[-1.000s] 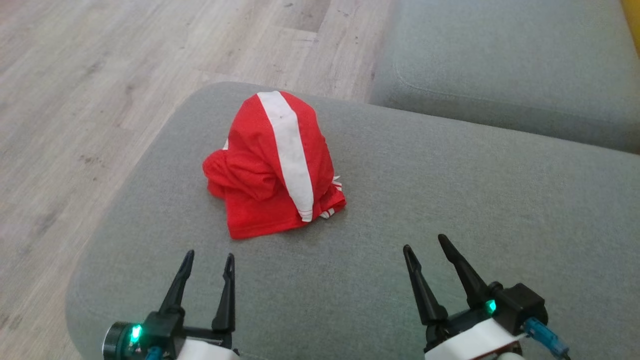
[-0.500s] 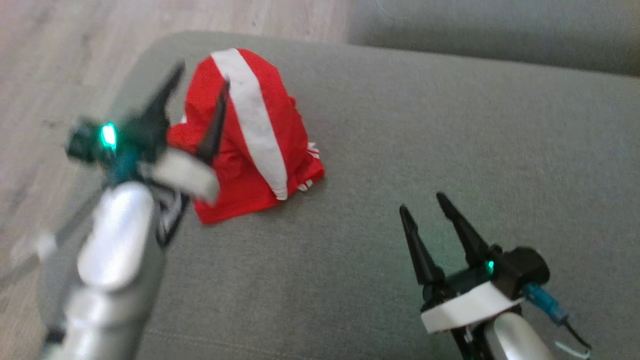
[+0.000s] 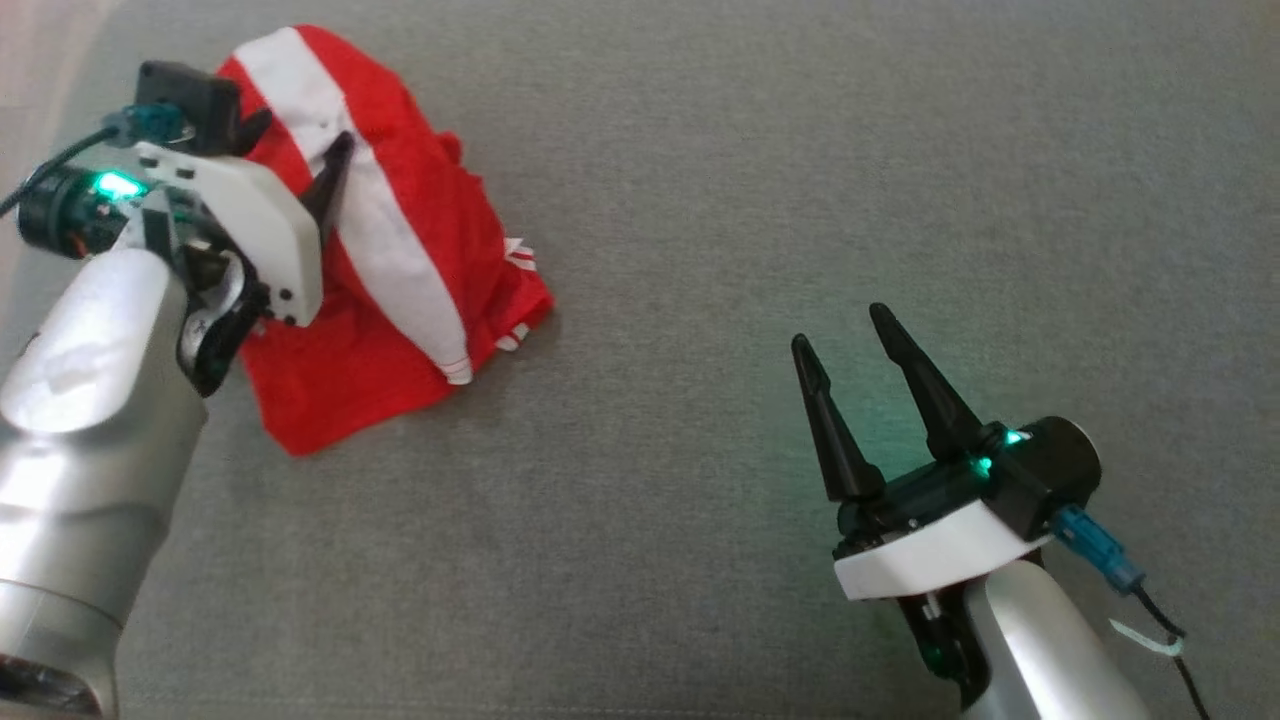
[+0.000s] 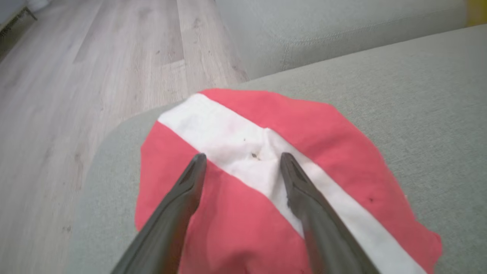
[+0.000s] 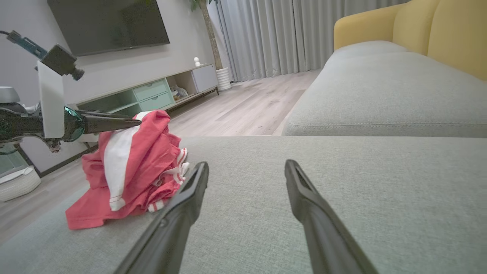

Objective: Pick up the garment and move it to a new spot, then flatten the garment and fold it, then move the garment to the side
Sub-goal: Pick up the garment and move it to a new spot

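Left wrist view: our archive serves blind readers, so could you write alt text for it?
The left gripper, jaws open, points at the top of a crumpled red garment, tips at its white stripe. The garment lies near the corner of a grey sofa cushion, pale wood floor beyond.

A grey sofa (image 5: 380, 198) with yellow backrests (image 5: 437, 34) stands on a pale wood floor (image 5: 243, 110). Grey curtains (image 5: 274, 34) hang at the far end. A dark TV (image 5: 110, 23) hangs on a pale wall (image 5: 125, 70) above a low cabinet (image 5: 152, 97) with mint drawers.
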Robot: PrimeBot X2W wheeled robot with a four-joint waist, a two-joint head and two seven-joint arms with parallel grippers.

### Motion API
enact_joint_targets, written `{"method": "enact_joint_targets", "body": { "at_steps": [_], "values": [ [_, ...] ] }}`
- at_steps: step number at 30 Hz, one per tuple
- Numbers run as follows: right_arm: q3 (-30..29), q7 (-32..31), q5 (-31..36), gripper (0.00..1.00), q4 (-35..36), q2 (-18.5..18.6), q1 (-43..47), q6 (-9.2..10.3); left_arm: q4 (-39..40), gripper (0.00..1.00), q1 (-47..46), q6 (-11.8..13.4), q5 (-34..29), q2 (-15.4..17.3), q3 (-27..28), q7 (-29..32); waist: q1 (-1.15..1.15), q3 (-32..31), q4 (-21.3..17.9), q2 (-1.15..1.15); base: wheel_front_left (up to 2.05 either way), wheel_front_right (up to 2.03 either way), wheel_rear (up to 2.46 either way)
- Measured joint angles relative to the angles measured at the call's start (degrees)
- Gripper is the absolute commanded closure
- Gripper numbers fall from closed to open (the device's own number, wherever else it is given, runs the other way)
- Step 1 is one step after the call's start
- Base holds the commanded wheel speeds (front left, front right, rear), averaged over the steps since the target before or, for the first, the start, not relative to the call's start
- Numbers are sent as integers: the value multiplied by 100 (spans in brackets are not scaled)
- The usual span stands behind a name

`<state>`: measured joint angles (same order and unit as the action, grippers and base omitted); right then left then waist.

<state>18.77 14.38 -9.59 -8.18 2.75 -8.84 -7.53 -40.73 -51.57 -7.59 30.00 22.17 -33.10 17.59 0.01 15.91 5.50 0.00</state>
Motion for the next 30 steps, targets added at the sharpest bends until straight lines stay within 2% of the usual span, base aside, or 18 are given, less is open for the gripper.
{"method": "enact_joint_targets", "body": {
  "at_steps": [6,7,8,11,13,18,22,26,30],
  "values": [
    [22,0,-3,0,3,1,-19,0,-360,2,-34,0,419,19,-211,142,-1,96,-184,0,0,0,0],
    [24,0,-20,0,3,1,-21,0,-385,61,-33,0,500,21,-267,197,-1,98,-210,0,0,0,0],
    [23,0,-51,0,3,1,-27,0,-390,100,-34,0,576,31,-347,224,-1,95,-233,0,0,0,0],
    [22,0,-65,0,3,1,-49,0,-352,100,-35,0,794,92,-604,246,-1,59,-281,0,0,0,0],
    [27,0,-115,0,1,1,-75,0,-320,100,-44,0,840,138,-634,-1,-1,17,-304,0,0,0,0],
    [38,0,-177,0,-33,2,-92,0,-121,100,-468,0,733,203,-563,-1610,-1,-202,-352,0,0,0,0],
    [36,0,-254,0,-51,2,-72,0,252,100,-732,0,619,58,-565,-2460,-2,-428,-397,0,0,0,0],
    [4,0,-313,0,-53,2,42,0,605,100,-777,0,687,-126,-695,-2607,-2,-641,-472,0,0,0,0],
    [-5,0,-393,0,-51,2,140,0,967,100,-773,0,842,-127,-999,-2421,-2,-729,-663,0,0,0,0]
  ]
}}
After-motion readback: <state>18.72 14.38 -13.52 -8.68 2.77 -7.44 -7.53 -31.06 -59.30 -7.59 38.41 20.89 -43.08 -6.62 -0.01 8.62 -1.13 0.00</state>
